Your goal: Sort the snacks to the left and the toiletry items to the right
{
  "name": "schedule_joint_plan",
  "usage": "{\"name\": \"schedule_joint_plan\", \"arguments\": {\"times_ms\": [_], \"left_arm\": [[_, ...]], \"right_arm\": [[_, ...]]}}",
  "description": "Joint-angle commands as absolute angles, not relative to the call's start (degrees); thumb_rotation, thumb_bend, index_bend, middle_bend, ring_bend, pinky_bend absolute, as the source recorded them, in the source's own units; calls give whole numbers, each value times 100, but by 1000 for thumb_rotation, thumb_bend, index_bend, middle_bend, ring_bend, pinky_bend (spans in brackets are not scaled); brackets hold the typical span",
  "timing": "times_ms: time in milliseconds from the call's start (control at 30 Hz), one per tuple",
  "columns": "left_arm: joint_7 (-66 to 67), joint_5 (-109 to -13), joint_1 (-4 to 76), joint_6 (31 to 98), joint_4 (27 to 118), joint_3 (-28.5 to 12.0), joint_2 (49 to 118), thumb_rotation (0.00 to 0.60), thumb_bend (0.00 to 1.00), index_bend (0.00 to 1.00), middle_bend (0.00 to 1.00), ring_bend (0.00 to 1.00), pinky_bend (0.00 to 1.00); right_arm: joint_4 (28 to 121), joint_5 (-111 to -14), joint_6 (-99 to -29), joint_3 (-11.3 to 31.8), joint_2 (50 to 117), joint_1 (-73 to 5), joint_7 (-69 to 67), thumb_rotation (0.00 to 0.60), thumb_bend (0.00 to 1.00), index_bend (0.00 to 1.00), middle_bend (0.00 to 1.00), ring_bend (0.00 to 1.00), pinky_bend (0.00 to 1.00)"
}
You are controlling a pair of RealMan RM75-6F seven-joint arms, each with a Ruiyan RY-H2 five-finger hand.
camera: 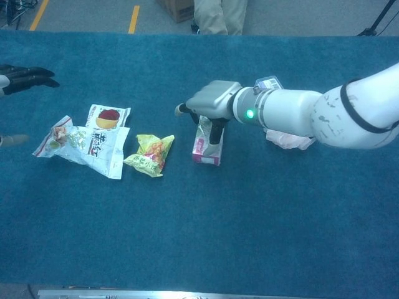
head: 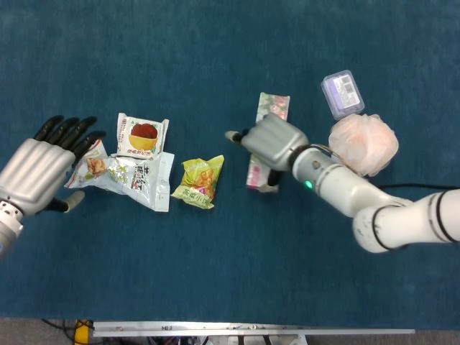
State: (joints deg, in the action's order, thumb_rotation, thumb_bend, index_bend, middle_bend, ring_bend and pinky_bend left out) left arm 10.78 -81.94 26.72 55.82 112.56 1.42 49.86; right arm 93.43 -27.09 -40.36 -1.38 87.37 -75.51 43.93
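Teal carpet-like cloth (head: 215,273) covers the table; grey floor (camera: 93,15) with yellow lines is seen beyond. Tissue pack (head: 267,122) is grasped by right hand (head: 269,144); left hand (head: 39,169) is spread, empty.

Three snack bags (head: 136,162) at the table's (head: 215,43) left, two touching, third (head: 200,181) just right. Tissue pack (head: 269,115) at centre, under the right hand (head: 269,140). Sponge (head: 363,144) right, box (head: 343,93) just beyond. Left hand (head: 39,169) far left.
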Motion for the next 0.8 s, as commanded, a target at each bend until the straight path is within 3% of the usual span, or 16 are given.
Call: {"name": "schedule_joint_plan", "arguments": {"times_ms": [33,433,800], "left_arm": [[1094,-8197,2679,5574,11265,140,4992,600,272,80,0,0,10],[1225,-8143,2772,5455,11284,115,5117,600,272,80,0,0,10],[1340,-8084,2839,5390,11326,108,5206,600,272,80,0,0,10]], "right_arm": [[9527,-2868,-4078,-311,8557,-7456,4280,416,0,87,341,407,352],[10261,-3735,-4387,-848,7616,-6913,3825,414,0,86,341,409,353],[10327,-4193,-4432,-1155,7287,-6499,3546,415,0,86,341,409,354]]}}
